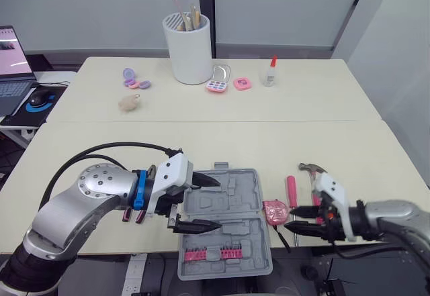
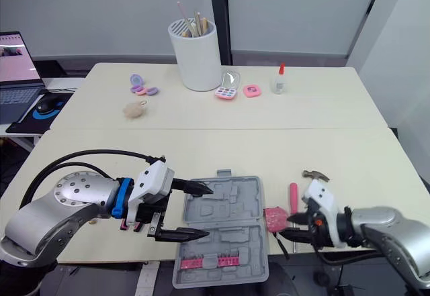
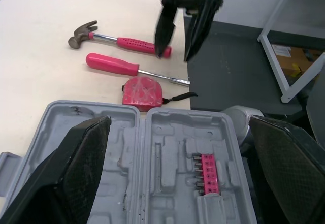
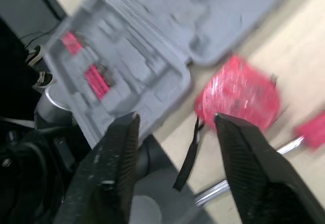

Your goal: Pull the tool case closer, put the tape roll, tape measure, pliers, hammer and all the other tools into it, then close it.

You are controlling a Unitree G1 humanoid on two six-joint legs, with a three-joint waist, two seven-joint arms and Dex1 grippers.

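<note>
Seems past the pulling-in and into the loading, with the open tool case (image 1: 232, 205) at the near edge of the surface (image 1: 222, 141), left gripper (image 1: 215, 203) spread-fingered over its left side, right gripper (image 1: 289, 219) with fingers (image 1: 306, 211) likewise spread just beside the tape measure (image 1: 275, 211) (hammer (image 3: 109, 38) and screwdriver (image 1: 291, 192) lying beyond), so next calls for closing on it.
</note>
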